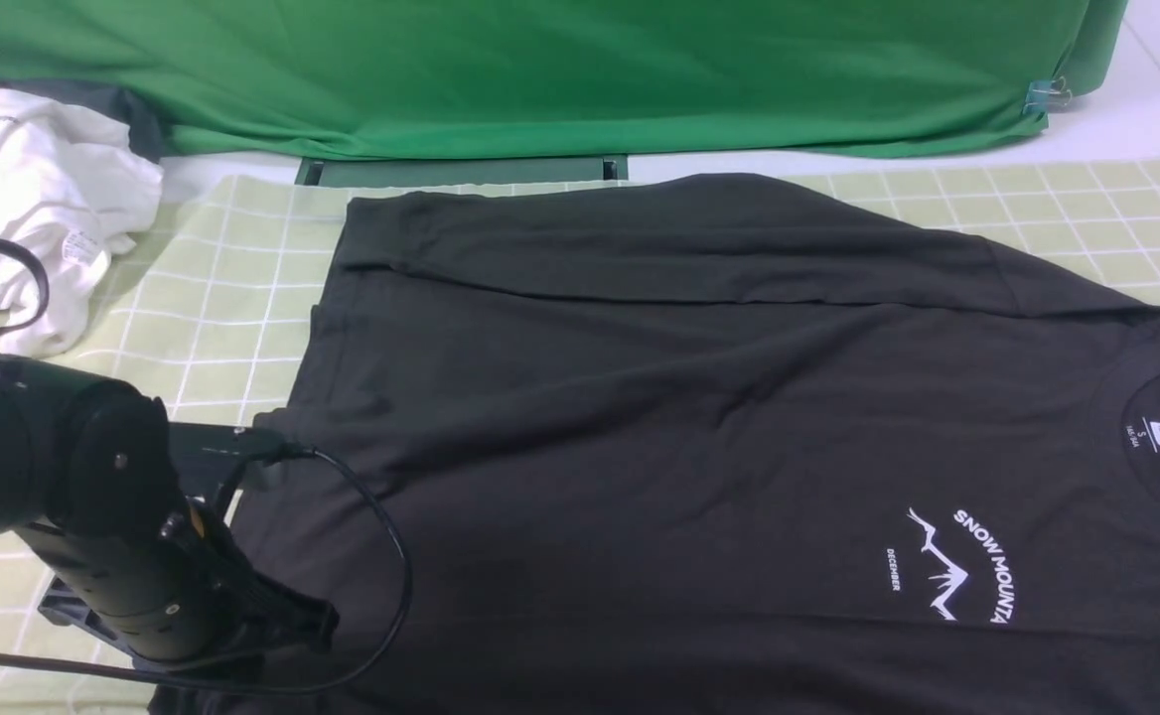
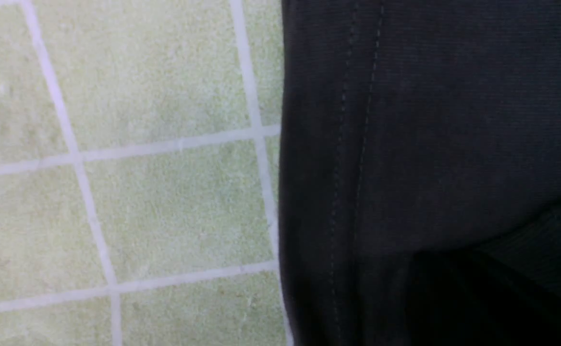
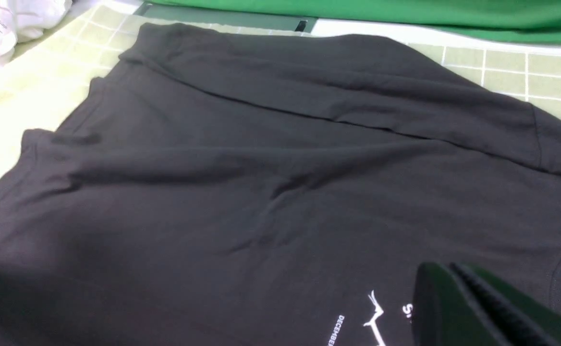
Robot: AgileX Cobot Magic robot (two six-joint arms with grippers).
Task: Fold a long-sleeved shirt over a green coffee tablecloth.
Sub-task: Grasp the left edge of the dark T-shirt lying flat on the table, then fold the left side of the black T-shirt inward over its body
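The left gripper (image 1: 314,624) is sitting closed at the long-sleeved shirt's (image 1: 699,397) near-left hem. The right gripper (image 3: 446,278) is hovering shut by the print. The soft, light knit is sprawling across the green coffee tablecloth (image 1: 213,298), likely wanting pinching at hem corners.

The long-sleeved shirt (image 1: 640,397) was a matt black knit, finely ribbed, with a double row of stitching along its hem and a flat white print. The green coffee tablecloth (image 1: 232,298) beneath it looked nappy and slightly fuzzy, with dull white lines. The far green backdrop cloth (image 1: 540,70) was smoother, with a faint sheen. At the far left, the white garment (image 1: 34,189) was soft, crumpled cloth. The right gripper (image 3: 446,274) showed dark matt pads (image 3: 482,298) with fine ridges, and the left arm's housing (image 1: 93,477) looked like smooth black plastic.
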